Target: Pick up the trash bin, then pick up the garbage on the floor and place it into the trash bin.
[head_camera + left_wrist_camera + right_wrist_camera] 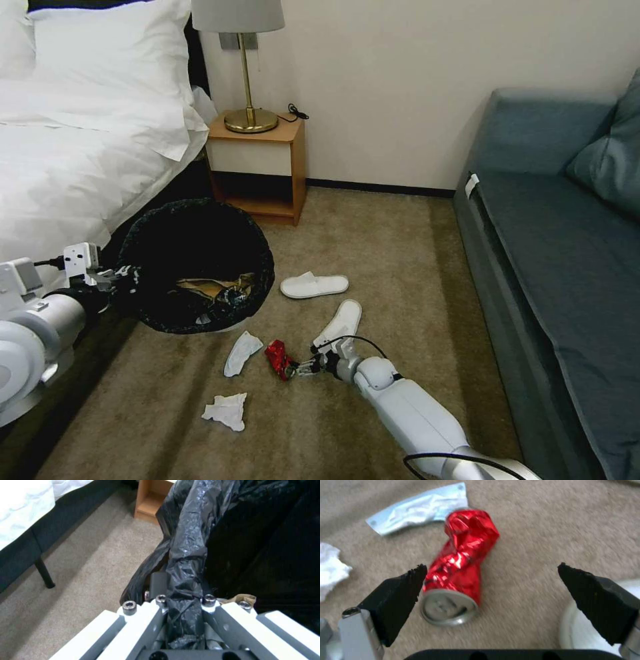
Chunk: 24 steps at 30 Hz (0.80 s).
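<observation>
Right hand (pixel 490 585) spread over crumpled red can (pixel 461 570) on carpet | left hand (pixel 181 620) pinching crinkled black-lined trash bin (pixel 200 260)

Soft even room light, right wrist view blurred — glare on red can (pixel 461 562)

The trash bin (pixel 200 263) is round, lined with a crinkled black bag, tilted with its mouth open, brown paper and wrappers inside; the crushed red can (pixel 279 359) lies on its side on the carpet, its silver end (pixel 448 608) showing; just beside it lies a flat white wrapper (pixel 241 352); near that, a crumpled white tissue (pixel 227 409); two white slippers (pixel 314 285) lie close by.
</observation>
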Tool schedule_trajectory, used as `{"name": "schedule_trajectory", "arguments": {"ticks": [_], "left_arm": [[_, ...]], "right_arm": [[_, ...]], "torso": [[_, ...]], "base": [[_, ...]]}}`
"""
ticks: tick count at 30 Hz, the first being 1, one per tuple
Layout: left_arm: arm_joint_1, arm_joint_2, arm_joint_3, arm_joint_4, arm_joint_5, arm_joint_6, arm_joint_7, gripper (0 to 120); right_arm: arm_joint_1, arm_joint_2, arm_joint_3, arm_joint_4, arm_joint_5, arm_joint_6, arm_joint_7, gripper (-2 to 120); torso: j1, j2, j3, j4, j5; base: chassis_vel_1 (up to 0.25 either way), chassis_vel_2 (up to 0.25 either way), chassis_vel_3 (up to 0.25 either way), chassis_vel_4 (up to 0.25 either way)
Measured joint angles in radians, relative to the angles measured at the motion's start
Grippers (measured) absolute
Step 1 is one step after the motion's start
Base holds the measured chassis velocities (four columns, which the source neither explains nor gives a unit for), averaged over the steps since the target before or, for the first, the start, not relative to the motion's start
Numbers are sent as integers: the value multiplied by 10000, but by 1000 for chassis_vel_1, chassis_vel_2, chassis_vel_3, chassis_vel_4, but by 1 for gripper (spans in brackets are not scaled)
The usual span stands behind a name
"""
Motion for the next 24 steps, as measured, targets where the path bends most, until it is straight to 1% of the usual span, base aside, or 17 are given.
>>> {"name": "schedule_trajectory", "arguments": {"ticks": [8,18,24], "left_arm": [[148,-78,-45,-180,0,0,-12,2],[212,-135,46,-368,25,0,-131,2],[227,-138,77,-412,42,0,-176,2]], "right_arm": [[92,128,-322,-112,35,-2,92,100],[216,439,-396,-737,-34,72,130,100],[309,761,-357,-1217,-104,195,133,99]], "torso": [[0,1,0,0,0],[0,2,0,-1,0],[0,1,0,-1,0]], "base": [[0,0,0,0],[0,0,0,0],[0,0,0,0]]}}
